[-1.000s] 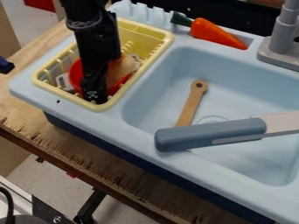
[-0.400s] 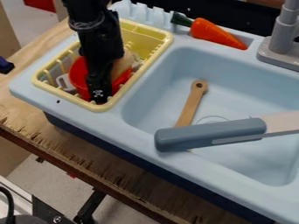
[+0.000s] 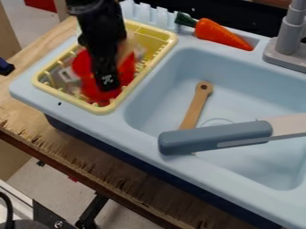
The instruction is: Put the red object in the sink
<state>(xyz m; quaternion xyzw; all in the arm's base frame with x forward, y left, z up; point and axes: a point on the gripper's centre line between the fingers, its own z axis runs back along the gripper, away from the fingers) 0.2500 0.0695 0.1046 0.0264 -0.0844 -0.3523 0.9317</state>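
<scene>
One black gripper is seen pointing down over the yellow rack, directly in front of the red object. Whether the gripper is spread or closed cannot be told, so a firm hold on the red object cannot be confirmed. The red object is seen within the rack's outline, on both sides of the gripper, and has not yet been put in the sink. Beside the rack, the basin is occupied by a wooden utensil, and its near edge is crossed by a grey-handled utensil. Farther off, a toy carrot is set on the back ledge.

The step in hand is judged to be the pick-up from the rack. Next, once a grip is assured, the red object should be raised over the rack's rim, carried sideways and lowered where the handle is avoided.
</scene>
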